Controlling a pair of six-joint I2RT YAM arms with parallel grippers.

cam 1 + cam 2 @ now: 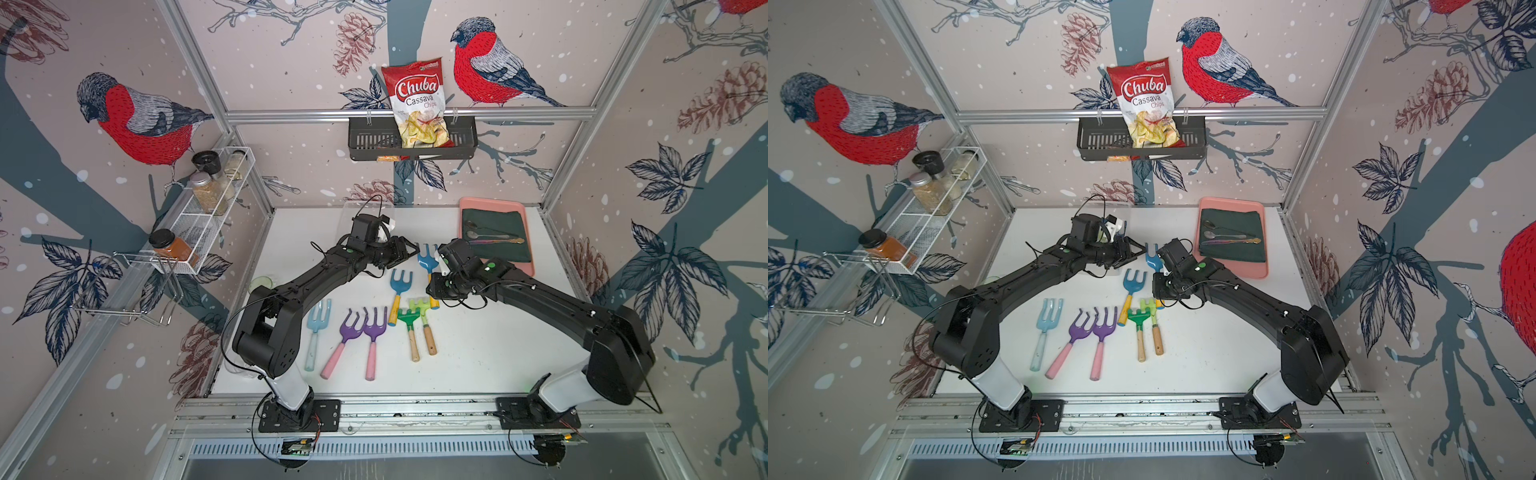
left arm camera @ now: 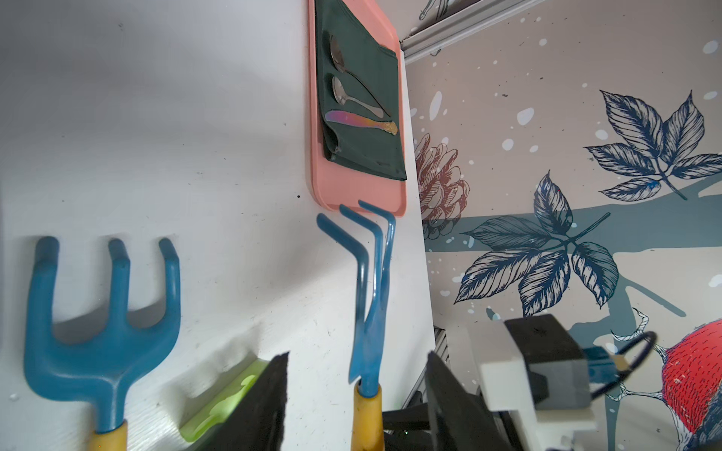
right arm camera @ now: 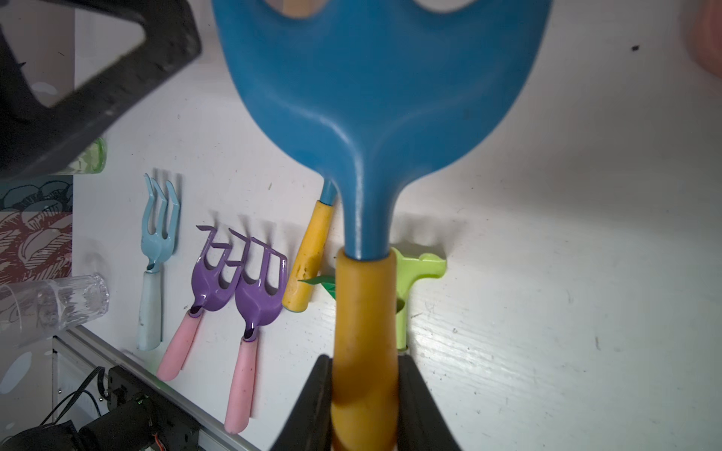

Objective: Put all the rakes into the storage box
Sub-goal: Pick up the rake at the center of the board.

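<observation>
A blue rake with a yellow handle (image 1: 428,257) (image 1: 1152,259) hangs above the white table, right of centre. My right gripper (image 1: 433,287) (image 3: 365,363) is shut on its yellow handle. The left gripper (image 1: 411,251) (image 2: 357,354) is open, one jaw on each side of the same rake (image 2: 371,296) where the blue neck meets the handle, with a gap on both sides. In the right wrist view the rake's blue head (image 3: 383,97) fills the top middle of the frame. The storage box (image 1: 370,202), a clear tub, stands at the back of the table behind the left arm, mostly hidden by it.
Several other toy rakes lie in the middle: another blue one (image 1: 400,282), a light blue one (image 1: 320,320), two purple ones (image 1: 353,328), a green one (image 1: 407,320) and a lime one (image 1: 419,307). A pink tray (image 1: 494,203) with cloth and cutlery is at the back right. A clear glass (image 1: 262,284) lies by the left edge.
</observation>
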